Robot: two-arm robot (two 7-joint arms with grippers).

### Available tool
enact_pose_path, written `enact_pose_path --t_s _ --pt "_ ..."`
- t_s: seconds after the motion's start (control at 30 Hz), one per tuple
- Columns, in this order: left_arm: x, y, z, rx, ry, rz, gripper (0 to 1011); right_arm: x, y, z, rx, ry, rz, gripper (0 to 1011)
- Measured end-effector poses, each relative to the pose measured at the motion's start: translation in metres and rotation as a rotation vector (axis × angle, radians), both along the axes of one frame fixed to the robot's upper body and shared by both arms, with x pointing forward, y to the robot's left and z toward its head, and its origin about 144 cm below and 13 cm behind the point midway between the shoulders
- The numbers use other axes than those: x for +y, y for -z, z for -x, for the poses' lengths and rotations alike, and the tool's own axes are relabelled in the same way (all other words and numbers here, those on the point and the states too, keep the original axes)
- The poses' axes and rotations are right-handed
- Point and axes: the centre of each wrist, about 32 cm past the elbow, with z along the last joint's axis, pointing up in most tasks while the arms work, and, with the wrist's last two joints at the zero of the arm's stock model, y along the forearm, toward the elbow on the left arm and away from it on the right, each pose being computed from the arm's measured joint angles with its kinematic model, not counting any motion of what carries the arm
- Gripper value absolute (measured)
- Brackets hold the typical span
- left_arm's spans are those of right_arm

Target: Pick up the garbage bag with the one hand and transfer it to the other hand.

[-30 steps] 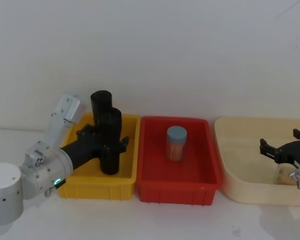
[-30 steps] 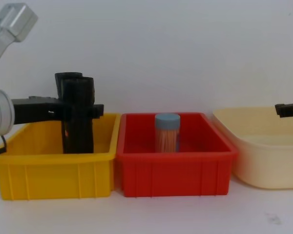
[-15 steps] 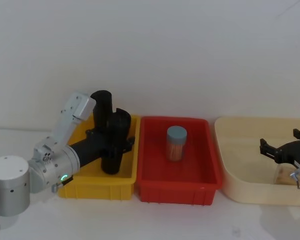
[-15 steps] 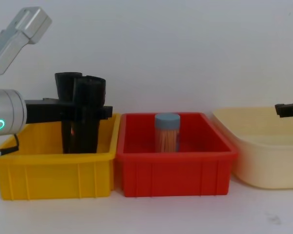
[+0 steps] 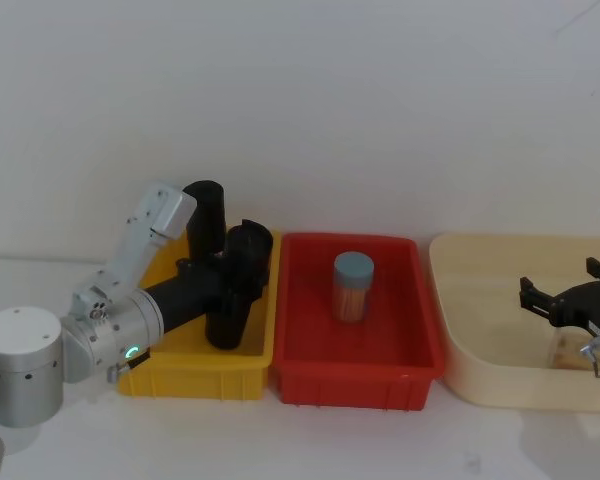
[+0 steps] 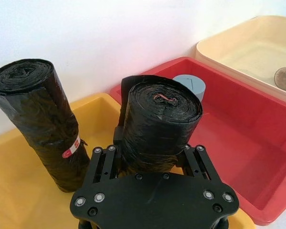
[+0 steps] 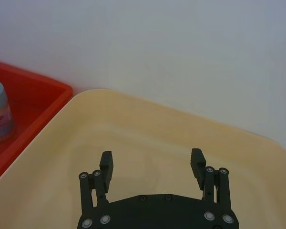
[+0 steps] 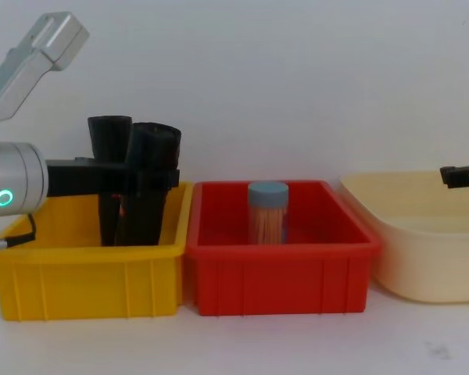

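At the yellow bin (image 5: 190, 380), robot's left side: pick-up step in hand, transfer not yet begun.

- Left gripper (image 5: 225, 283) is clamped around the garbage bag (image 6: 159, 119) at about mid-height, one finger down each side of the roll.
- The bag leans with its top toward the red bin (image 5: 350, 385). Its base sits low inside the yellow bin. It has not yet cleared the floor.
- The sticker-marked roll (image 6: 38, 114) stands upright just behind it, close but not gripped.
- Left arm pose: forearm reaches in nearly level from the left, wrist ring lit green, elbow link angled up behind.
- Right gripper (image 7: 152, 164) hovers over the cream tub (image 5: 500, 370), fingers spread wide, holding nothing, well apart from the bag. The red bin and its blue-lidded jar (image 5: 353, 285) lie between.

Judgement on your next move: raise the bag straight clear of the bin wall, without nudging the neighbouring roll, then carry it toward the middle. Bring the right gripper to meet it on the exposed upper end. Release the left only once the right has closed.
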Motion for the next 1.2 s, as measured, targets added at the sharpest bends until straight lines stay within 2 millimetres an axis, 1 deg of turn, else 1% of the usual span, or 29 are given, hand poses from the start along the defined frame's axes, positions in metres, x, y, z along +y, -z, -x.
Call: enact_pose_path --t_s 0.33,0.9,1.2 --pt "0.0 -0.002 -0.001 -0.001 0.006 -0.004 531 0.0 0.0 0.0 0.0 0.0 0.0 1002" --pt "0.001 -0.037 -0.003 -0.059 0.032 -0.072 532 0.0 0.0 0.0 0.0 0.0 0.0 1002" --pt "-0.002 -0.049 -0.004 -0.083 0.042 -0.049 532 0.0 0.0 0.0 0.0 0.0 0.0 1002"
